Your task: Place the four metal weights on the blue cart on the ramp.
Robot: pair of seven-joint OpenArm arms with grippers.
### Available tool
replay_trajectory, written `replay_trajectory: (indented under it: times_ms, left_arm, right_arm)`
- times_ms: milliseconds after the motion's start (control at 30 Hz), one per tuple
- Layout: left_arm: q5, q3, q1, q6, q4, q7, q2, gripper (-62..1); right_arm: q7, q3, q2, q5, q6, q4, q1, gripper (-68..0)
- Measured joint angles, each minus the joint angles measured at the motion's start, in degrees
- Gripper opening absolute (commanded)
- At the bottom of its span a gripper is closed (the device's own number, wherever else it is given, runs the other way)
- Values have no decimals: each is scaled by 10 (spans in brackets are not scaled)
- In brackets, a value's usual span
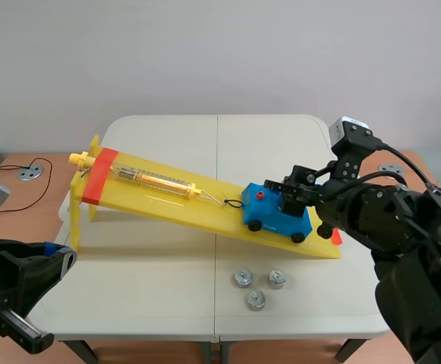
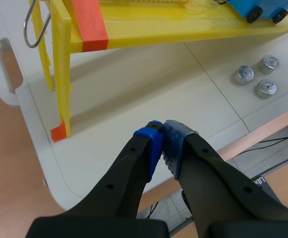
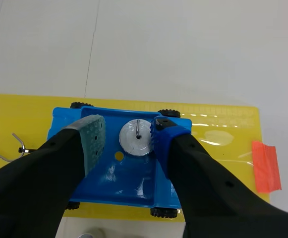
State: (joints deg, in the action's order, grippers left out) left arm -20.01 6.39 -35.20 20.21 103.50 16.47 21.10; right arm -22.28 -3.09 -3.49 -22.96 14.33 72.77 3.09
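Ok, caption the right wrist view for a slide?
Weight in the cart on the ramp, between the open right jaws.

The ramp is bright yellow, with an orange-red tape band across its raised end. The cart on it is blue, with black wheels and a small red knob. The weight lying in the cart is shiny silver, and so are the three weights on the off-white table. The arms are black. The left end effector has one blue pad and one grey dotted pad. The right end effector has one grey-green dotted pad and one blue pad.
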Motion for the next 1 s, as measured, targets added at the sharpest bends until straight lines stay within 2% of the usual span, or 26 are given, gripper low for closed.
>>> replay_trajectory:
  times_ms: [100,200,400,567,800,1000]
  left_arm:
    - [0,0,0,0,0,0,0,-573]
    - [0,0,0,0,0,0,0,-573]
    - [0,0,0,0,0,0,0,-573]
    - [0,0,0,0,0,0,0,-573]
    - [0,0,0,0,0,0,0,-573]
    - [0,0,0,0,0,0,0,-573]
  right_arm:
    - [-11,-11,7,0,25,37,-12,-441]
    - [-14,-11,29,-3,45,93,-34,-442]
    - [-22,-11,93,-20,71,200,-94,-442]
    - [-35,-10,152,-28,91,262,-150,-442]
    - [-40,-10,228,-32,108,312,-228,-442]
    - [-42,-6,240,-29,116,314,-270,-441]
